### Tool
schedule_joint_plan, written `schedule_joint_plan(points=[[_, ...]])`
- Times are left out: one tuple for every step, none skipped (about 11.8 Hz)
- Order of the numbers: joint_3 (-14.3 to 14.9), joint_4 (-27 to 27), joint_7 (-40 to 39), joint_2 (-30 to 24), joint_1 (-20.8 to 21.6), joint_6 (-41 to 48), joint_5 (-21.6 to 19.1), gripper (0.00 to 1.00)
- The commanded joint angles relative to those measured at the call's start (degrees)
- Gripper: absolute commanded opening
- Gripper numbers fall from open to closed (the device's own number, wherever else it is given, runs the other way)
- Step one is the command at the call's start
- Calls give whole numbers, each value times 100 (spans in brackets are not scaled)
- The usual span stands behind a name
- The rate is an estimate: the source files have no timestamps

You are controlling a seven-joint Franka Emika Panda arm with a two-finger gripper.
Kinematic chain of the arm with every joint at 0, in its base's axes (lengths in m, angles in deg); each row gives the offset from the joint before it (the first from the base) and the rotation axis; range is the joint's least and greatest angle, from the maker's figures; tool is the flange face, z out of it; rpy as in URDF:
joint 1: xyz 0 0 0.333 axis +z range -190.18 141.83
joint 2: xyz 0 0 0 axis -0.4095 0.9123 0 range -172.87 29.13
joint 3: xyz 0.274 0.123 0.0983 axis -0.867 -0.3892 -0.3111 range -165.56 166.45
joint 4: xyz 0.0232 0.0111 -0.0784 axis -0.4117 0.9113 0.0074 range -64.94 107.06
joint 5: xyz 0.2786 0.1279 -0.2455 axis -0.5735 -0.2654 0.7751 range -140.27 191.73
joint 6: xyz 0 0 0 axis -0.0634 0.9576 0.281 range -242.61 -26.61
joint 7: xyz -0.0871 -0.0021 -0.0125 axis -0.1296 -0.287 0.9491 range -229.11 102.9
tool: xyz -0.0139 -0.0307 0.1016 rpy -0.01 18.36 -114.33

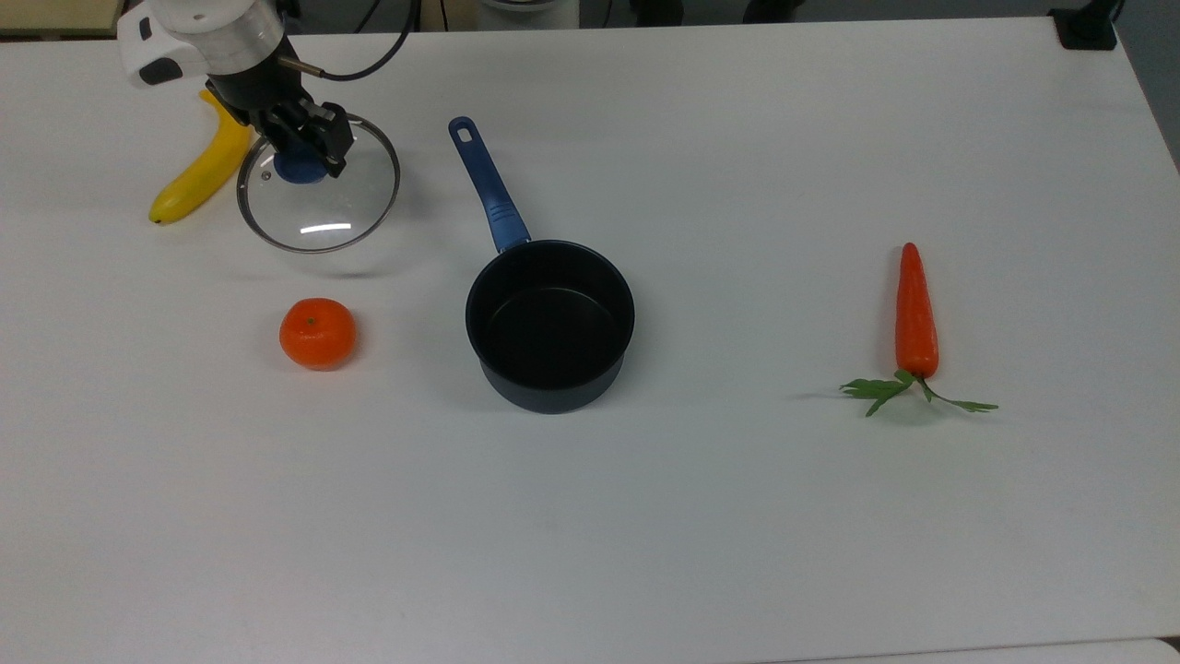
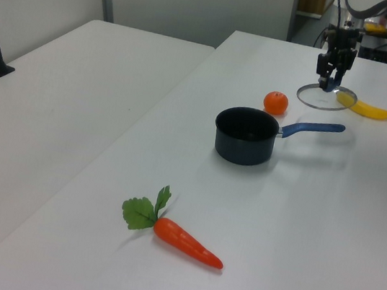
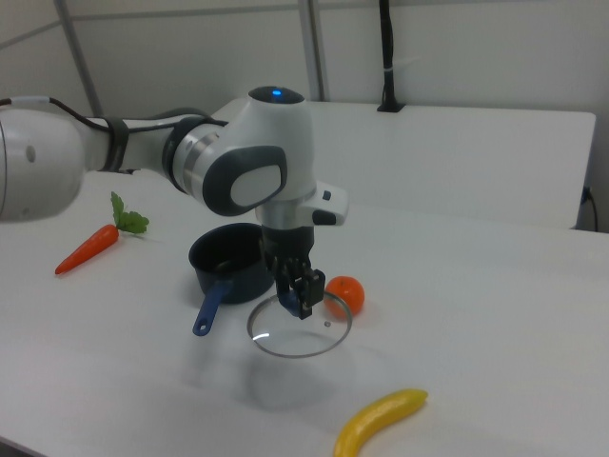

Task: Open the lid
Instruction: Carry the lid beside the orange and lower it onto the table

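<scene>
The lid (image 1: 319, 195) hangs above the white table (image 1: 737, 516), off the saucepan (image 1: 549, 323) — held by its blue knob (image 1: 299, 166), which the gripper (image 1: 302, 148) clamps between its fingers. In the top view it sits toward the top view's left, between the banana (image 1: 205, 159) and the pan's blue handle (image 1: 487, 184), with the orange (image 1: 317, 332) below it. The right view shows its shadow on the table underneath. The pan stands open; a carrot (image 1: 916, 314) lies well apart.
</scene>
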Motion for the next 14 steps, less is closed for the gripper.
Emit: schedule_joint_plan(points=[[-20,594,-158,-49,37,-734,43,46],[-20,577,-149,126,64,-814,61,46],[-29,585,-149,189,73,-841,70,46],[-20,577,-149,285,82,-859,70,46],[-20,559,-105,408,108,-937,70,46],[-29,576,-79,479,108,-1173,70,46],[-29,577,-78,515,117,-1193,70,46],[-29,577,-78,524,117,-1193,70,47],[-29,577,-78,558,117,-1175,70,54],[-29,577,-78,594,160,-1158,79,63],[-29,577,-70,611,187,-1140,79,68],[-29,559,-70,629,187,-1096,79,71],[-29,550,-70,620,187,-1026,79,74],[-29,533,-70,612,178,-939,79,78]])
